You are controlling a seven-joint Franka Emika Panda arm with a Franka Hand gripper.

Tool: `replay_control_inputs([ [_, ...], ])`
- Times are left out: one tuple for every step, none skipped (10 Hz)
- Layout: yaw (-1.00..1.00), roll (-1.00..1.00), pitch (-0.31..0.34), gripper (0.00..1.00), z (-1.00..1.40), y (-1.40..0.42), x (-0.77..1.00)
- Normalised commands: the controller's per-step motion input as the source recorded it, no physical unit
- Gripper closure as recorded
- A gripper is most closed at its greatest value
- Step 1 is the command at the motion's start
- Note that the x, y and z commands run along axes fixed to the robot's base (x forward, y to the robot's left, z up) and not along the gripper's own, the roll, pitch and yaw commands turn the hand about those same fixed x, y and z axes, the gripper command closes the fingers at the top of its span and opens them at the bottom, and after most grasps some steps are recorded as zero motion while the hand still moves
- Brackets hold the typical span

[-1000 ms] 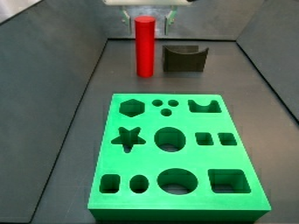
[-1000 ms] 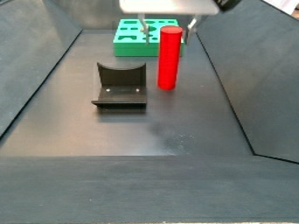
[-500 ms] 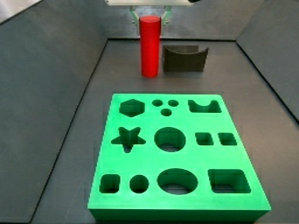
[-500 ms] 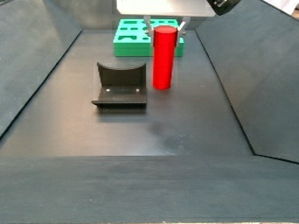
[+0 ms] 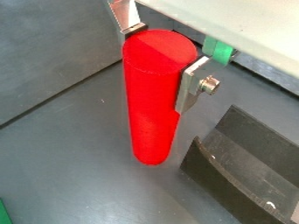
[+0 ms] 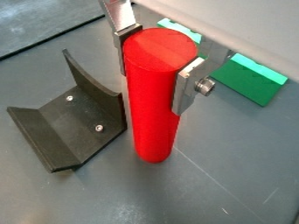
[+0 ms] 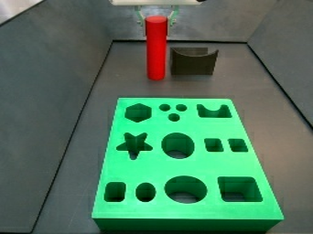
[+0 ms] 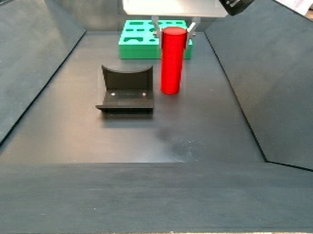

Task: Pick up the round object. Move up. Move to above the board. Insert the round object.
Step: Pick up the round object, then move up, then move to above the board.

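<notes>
The round object, a tall red cylinder peg (image 7: 156,50), stands upright on the dark floor at the far end, beyond the board (image 7: 251,123). It also shows in the other side view (image 8: 174,59) and in both wrist views (image 5: 152,96) (image 6: 158,87). My gripper (image 7: 158,13) is over its top. In both wrist views the gripper (image 5: 162,57) (image 6: 156,61) has its silver fingers (image 6: 187,83) pressed on opposite sides of the peg's upper end. The green board with shaped holes lies flat, apart from the peg, and also shows in a side view (image 8: 137,38).
The dark fixture (image 7: 193,60) stands right beside the peg, also seen in a side view (image 8: 124,90) and in both wrist views (image 6: 65,122) (image 5: 251,166). Sloping grey walls (image 7: 73,101) bound the floor on both sides.
From one second ago to half a second ago the peg shifted slightly sideways under the gripper, still standing on the floor. My gripper has closed on the peg since.
</notes>
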Motion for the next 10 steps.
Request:
replay_control_inputs([
  [0.0, 0.0, 0.0, 1.0, 0.0, 0.0, 0.0],
  [0.0, 0.0, 0.0, 1.0, 0.0, 0.0, 0.0],
  [0.0, 0.0, 0.0, 1.0, 0.0, 0.0, 0.0],
  [0.0, 0.0, 0.0, 1.0, 0.0, 0.0, 0.0],
  [0.0, 0.0, 0.0, 1.0, 0.83, 0.0, 0.0],
  [0.0, 0.0, 0.002, 1.0, 0.81, -0.01, 0.02],
  [-0.01, 0.0, 0.018, 1.0, 0.69, -0.01, 0.01],
  [-0.01, 0.01, 0.037, 1.0, 0.49, -0.01, 0.01],
  [-0.01, 0.02, 0.054, 1.0, 0.31, 0.0, 0.01],
  [-0.14, 0.11, 0.363, 1.0, 1.0, -0.13, -0.39],
])
